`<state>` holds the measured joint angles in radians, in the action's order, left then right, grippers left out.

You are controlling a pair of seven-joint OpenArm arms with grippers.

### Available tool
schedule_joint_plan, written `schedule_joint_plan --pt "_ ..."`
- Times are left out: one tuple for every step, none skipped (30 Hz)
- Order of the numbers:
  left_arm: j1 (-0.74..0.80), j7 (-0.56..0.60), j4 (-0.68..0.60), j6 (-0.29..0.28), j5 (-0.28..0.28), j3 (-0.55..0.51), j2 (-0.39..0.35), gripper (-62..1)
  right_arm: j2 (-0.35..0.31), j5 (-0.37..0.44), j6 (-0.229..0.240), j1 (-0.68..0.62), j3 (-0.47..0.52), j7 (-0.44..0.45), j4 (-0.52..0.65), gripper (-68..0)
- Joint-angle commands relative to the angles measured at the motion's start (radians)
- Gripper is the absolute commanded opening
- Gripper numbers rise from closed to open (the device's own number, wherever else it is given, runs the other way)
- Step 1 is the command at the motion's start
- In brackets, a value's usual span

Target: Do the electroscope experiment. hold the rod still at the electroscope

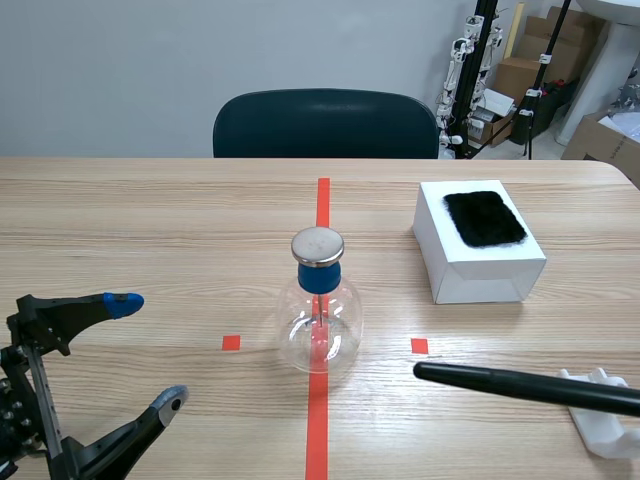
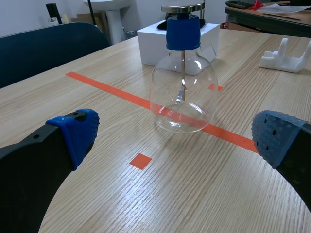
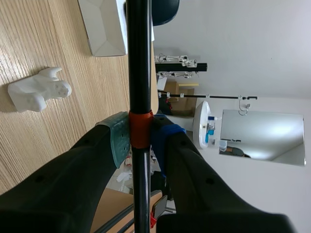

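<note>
Nearest the robot, the rod looks like a light, stiff, smooth black stick, probably slippery, so a firm pinch at its orange band should stop it sliding or twisting. The right end effector is pressed onto it exactly there, one pad on each side. The rod reaches in from the right, well above the table, its tip apart from the electroscope and below its metal cap. The left end effector is spread wide and holds nothing, facing the flask. The electroscope is thin glass, fragile and likely top-heavy, so only the cap should be approached. Farther off stands a white box carrying a black fur pad.
</note>
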<state>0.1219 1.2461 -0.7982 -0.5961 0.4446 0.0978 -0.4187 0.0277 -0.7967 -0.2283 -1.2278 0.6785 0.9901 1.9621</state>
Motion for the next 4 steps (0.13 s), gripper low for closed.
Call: schedule_joint_plan --pt "-0.003 0.013 -0.011 0.002 -0.01 -0.006 -0.005 1.4 0.0 0.018 -0.011 0.001 0.001 0.0 0.008 -67.1" --pt "-0.003 0.013 -0.011 0.002 -0.01 -0.006 -0.005 1.4 0.0 0.018 -0.011 0.001 0.001 -0.002 0.008 -67.1" --pt "-0.003 0.013 -0.011 0.002 -0.01 -0.006 -0.005 1.4 0.0 0.018 -0.011 0.001 0.001 -0.005 0.008 -67.1" --pt "-0.003 0.013 -0.011 0.002 -0.01 -0.006 -0.005 1.4 0.0 0.018 -0.011 0.001 0.001 -0.004 0.008 -67.1"
